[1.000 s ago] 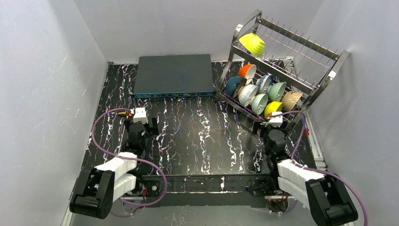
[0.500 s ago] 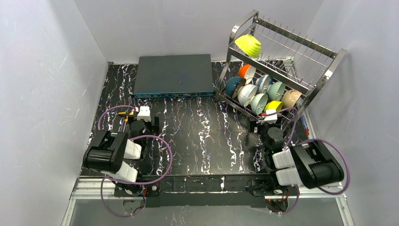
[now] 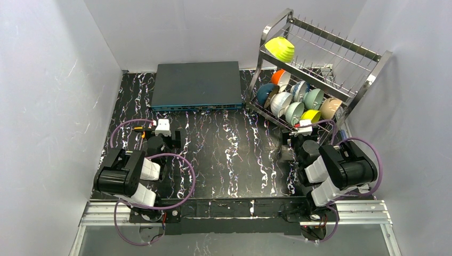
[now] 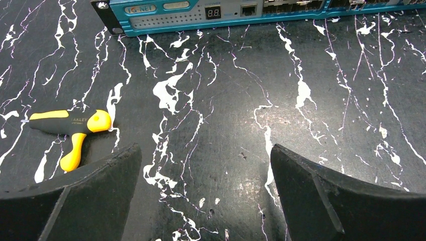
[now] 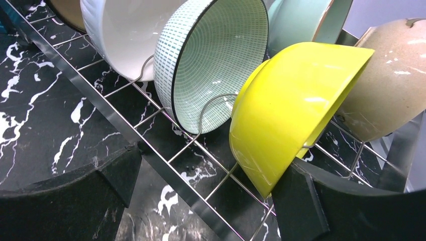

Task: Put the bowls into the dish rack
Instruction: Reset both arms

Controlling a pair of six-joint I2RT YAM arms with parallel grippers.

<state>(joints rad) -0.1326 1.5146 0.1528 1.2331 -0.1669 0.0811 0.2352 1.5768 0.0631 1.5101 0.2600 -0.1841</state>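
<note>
Stainless-steel dish rack (image 3: 373, 77), far right, long axis far-left to near-right: lower tier holds bowls (image 3: 294, 111) standing on edge, upper tier one yellow-green bowl (image 3: 281, 48) at its far-left end; left gripper (image 4: 206, 160) and right gripper (image 5: 206, 165) gape wide, empty.

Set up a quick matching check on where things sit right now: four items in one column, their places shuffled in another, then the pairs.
Items:
1. ribbed yellow-green bowl
2. smooth yellow bowl
3. yellow-handled tool
4. dark blue box

Places:
A. dish rack lower tier, just ahead of the right claw
B. back of the table, left of the rack
C. rack's upper tier
D. on the table, near the left claw

Pairs: 1-C, 2-A, 3-D, 4-B.
</note>
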